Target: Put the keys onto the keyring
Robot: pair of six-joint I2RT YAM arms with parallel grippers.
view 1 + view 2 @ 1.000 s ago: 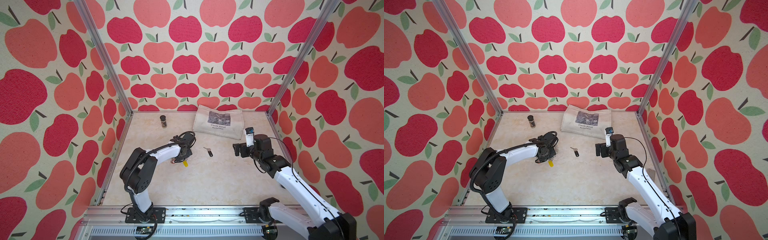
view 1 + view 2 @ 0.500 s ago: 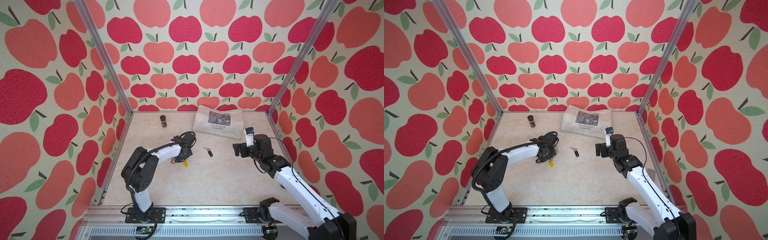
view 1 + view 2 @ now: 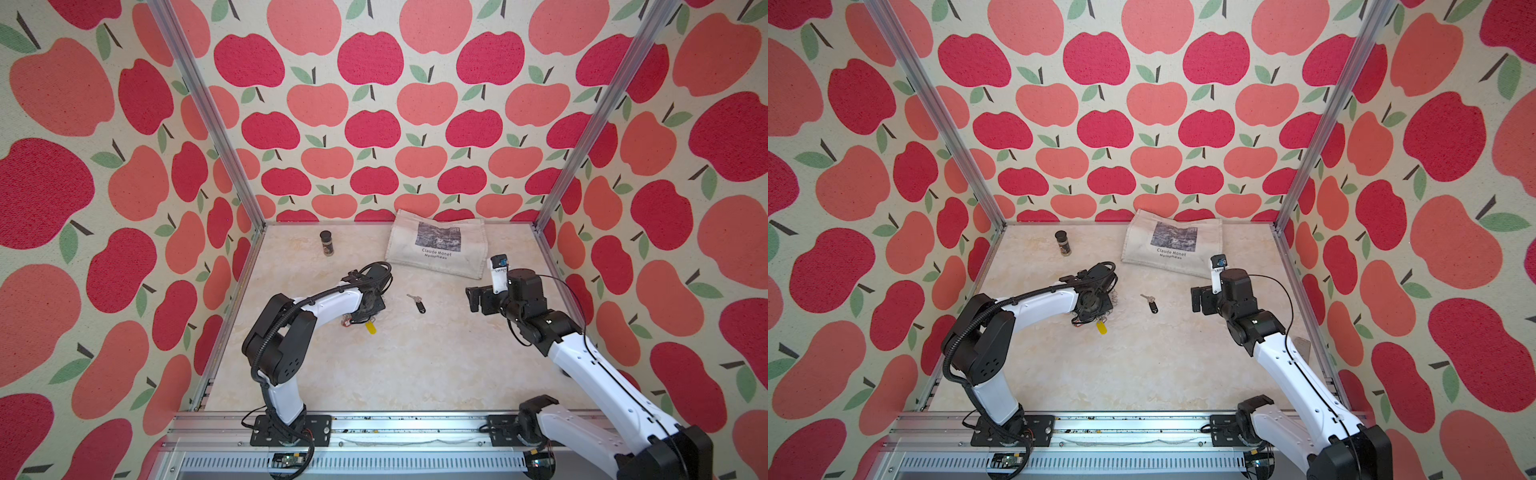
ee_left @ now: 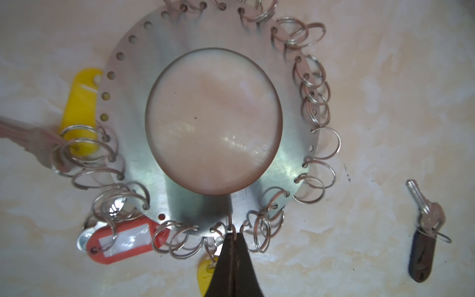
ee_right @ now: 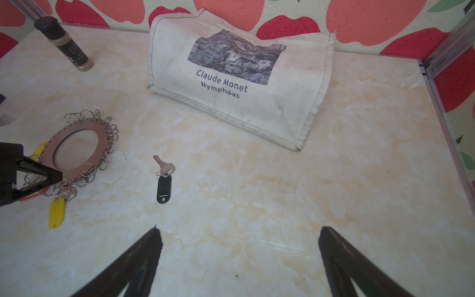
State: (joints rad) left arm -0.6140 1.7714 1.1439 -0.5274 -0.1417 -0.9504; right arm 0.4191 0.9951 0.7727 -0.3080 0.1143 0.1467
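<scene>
Left end effector: jaws together, nipping a wire ring on the rim of the keyring.
Keys: just beyond the keyring, between both end effectors, flat on the marbled surface.
Right end effector: jaws wide apart, above the surface.
Enclosure: apple-print walls.

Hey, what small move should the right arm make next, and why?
Probably lower the open right pincer toward the keys, which lie loose on the table, apart from the keyring. The left pincer is shut on the keyring at its rim, so that side seems ready.
</scene>
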